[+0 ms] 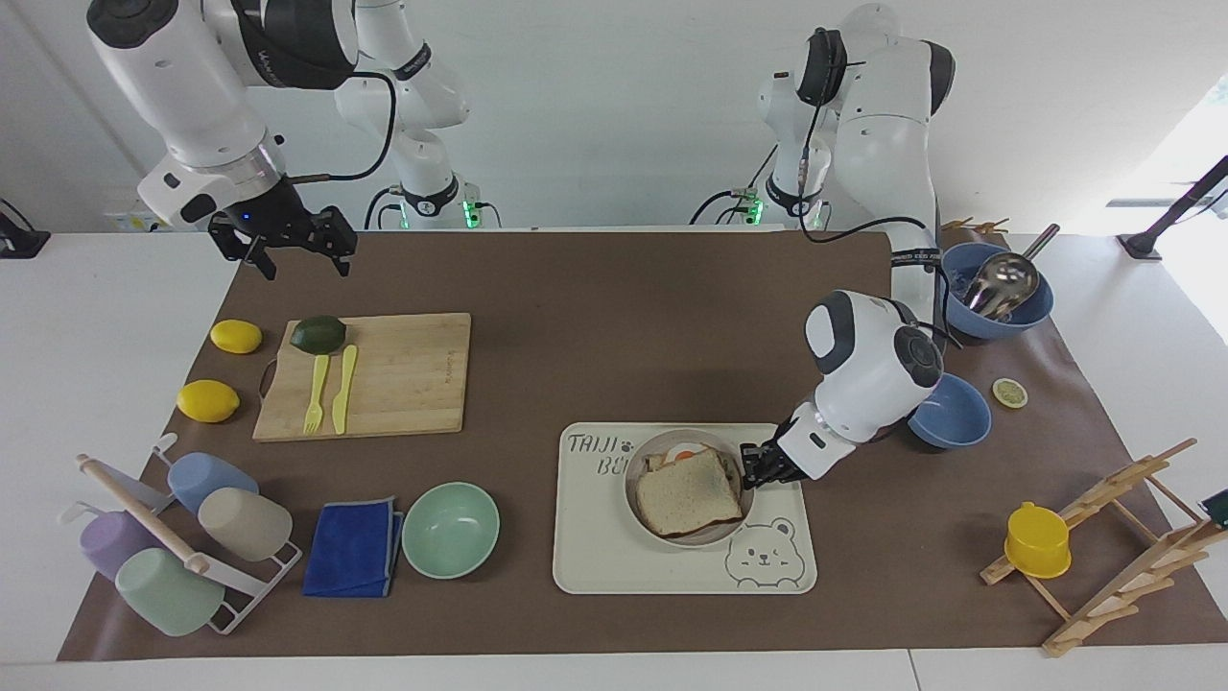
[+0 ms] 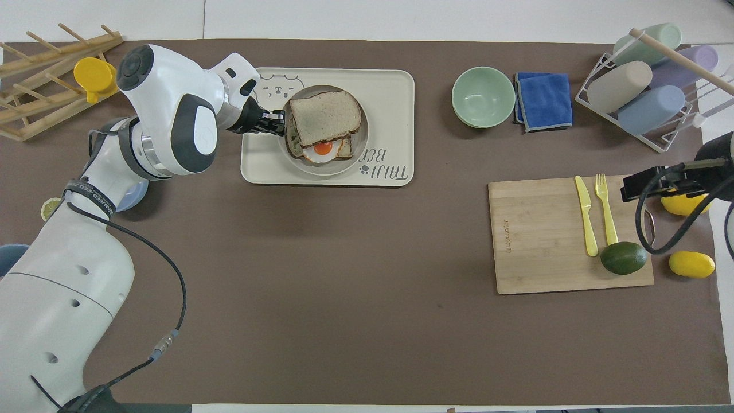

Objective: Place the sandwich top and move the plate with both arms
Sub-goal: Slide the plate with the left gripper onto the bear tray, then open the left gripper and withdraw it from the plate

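Note:
The sandwich top [image 1: 691,489] lies on the egg toast in the plate [image 1: 638,504], shifted so the fried egg shows at the edge nearer the robots. The plate is over the cream bear tray [image 1: 604,566]; I cannot tell whether it rests on it. My left gripper [image 1: 753,467] is shut on the plate's rim at the left arm's side. In the overhead view the slice [image 2: 325,116], plate [image 2: 321,171], tray [image 2: 393,94] and left gripper [image 2: 276,122] show the same. My right gripper [image 1: 288,251] waits open in the air over the mat's edge near the cutting board.
Two blue bowls [image 1: 950,413] stand close to the left arm's elbow, one holding a metal scoop. A mint green bowl [image 1: 450,529] and blue cloth [image 1: 352,547] lie beside the tray. The cutting board [image 1: 384,374] holds an avocado, fork and knife. Racks stand at both ends.

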### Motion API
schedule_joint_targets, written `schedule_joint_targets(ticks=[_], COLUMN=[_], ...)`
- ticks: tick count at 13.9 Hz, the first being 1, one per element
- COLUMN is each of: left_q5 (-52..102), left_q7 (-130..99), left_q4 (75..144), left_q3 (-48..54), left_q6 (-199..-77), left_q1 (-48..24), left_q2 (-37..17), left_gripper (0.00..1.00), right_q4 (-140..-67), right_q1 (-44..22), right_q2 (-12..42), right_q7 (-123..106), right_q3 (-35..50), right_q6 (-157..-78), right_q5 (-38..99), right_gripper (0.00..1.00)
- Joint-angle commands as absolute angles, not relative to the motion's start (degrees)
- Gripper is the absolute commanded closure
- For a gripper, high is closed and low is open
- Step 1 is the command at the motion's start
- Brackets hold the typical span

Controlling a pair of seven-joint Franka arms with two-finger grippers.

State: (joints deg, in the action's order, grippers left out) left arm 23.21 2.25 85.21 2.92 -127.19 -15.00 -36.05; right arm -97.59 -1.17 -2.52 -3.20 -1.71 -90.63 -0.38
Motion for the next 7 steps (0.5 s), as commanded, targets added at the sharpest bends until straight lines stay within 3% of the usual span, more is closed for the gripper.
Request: schedule_joint_targets(ticks=[1, 2, 3, 7], left_q5=[24.61, 24.78, 25.05, 25.93], left_q7=[3.78, 3.61, 3.43, 3.25], left_q4=[86.22, 86.31, 86.40, 85.87], left_q3=[2.55, 2.55, 2.55, 2.46], left_q6=[-128.58, -128.76, -128.32, -124.21], left_q1=[-15.21, -15.29, -15.21, -12.58], left_q2=[-35.42, -35.42, -35.25, -32.89], left_gripper=[1.00, 0.73, 0.01, 0.00], right_q4=[-98.35, -98.35, -98.44, -98.44], right_q1=[-0.88, -0.70, -0.18, 0.09], right_q2=[-3.87, -3.87, -3.87, -3.69], right_q7=[-4.57, -4.83, -4.92, -4.57], right_q3=[0.17, 0.18, 0.18, -0.26], right_q6=[-89.82, -89.91, -90.00, -91.49], right_q5=[-0.88, -0.88, -0.88, -0.79], right_gripper=[0.00, 0.00, 0.00, 0.00])
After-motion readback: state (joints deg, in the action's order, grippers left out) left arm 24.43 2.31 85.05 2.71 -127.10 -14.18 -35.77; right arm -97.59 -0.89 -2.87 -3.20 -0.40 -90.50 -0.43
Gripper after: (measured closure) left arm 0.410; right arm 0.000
